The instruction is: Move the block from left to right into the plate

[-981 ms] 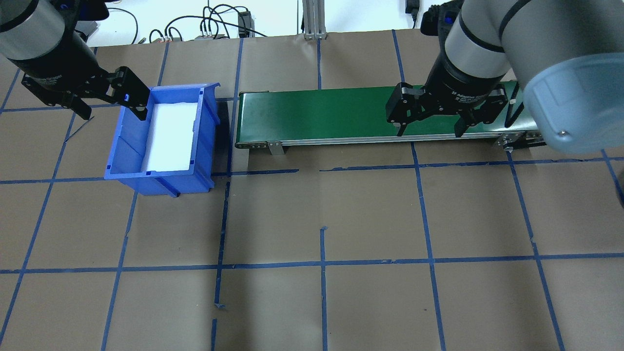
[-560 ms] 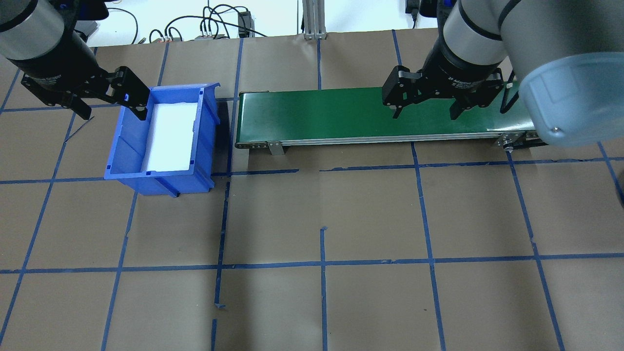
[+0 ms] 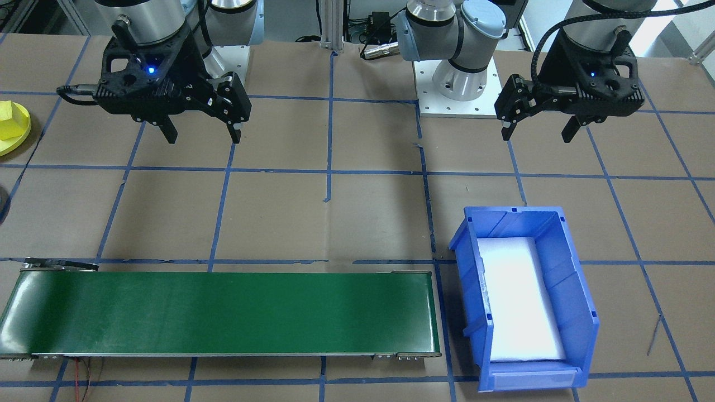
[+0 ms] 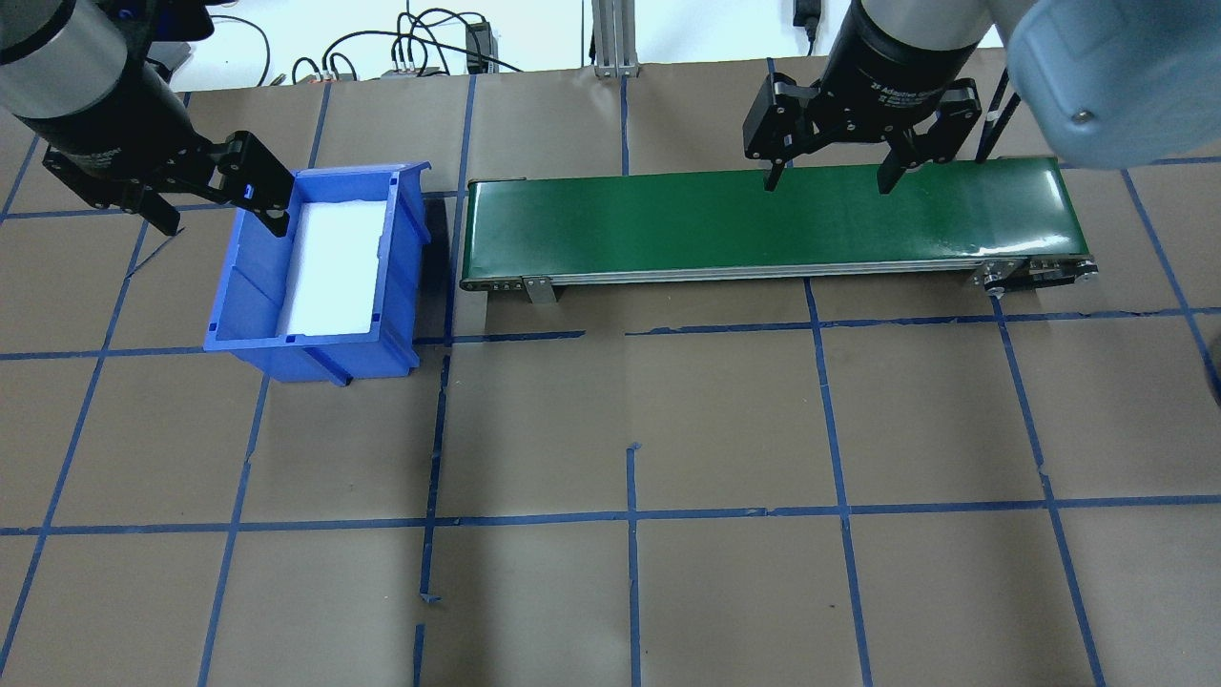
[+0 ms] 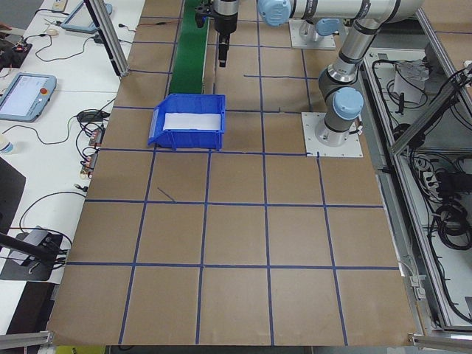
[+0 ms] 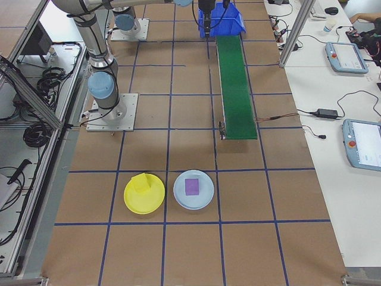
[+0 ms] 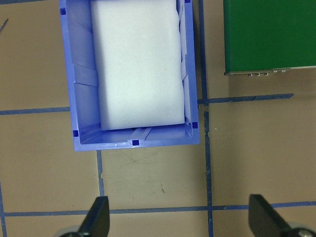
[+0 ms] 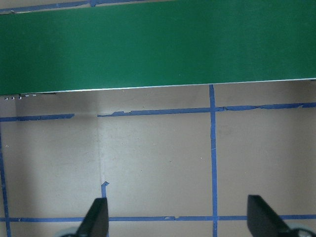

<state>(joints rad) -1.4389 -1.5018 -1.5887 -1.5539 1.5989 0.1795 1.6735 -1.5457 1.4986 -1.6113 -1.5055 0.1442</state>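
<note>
The yellow plate [image 6: 153, 199] lies on the table past the belt's end, with a yellow cube [image 6: 141, 185] resting on it. Its edge also shows in the front-facing view as the plate [image 3: 8, 147]. A purple cube [image 6: 191, 186] sits on a pale plate [image 6: 204, 196] beside it. My right gripper [image 4: 826, 181] hangs open and empty high above the table on the near side of the green belt [image 4: 668, 224]. My left gripper [image 4: 224, 221] is open and empty high above the table on the near side of the blue bin. Neither gripper is near either cube.
The blue bin holds a white foam pad [image 7: 138, 64] and nothing else. The conveyor belt [image 3: 223, 312] carries nothing. Cables and a metal post [image 4: 610, 38] stand at the far table edge. Blue tape lines grid the brown table.
My right gripper has moved up and a little toward the belt and the table's far edge, and stays open. The left gripper has not moved.
</note>
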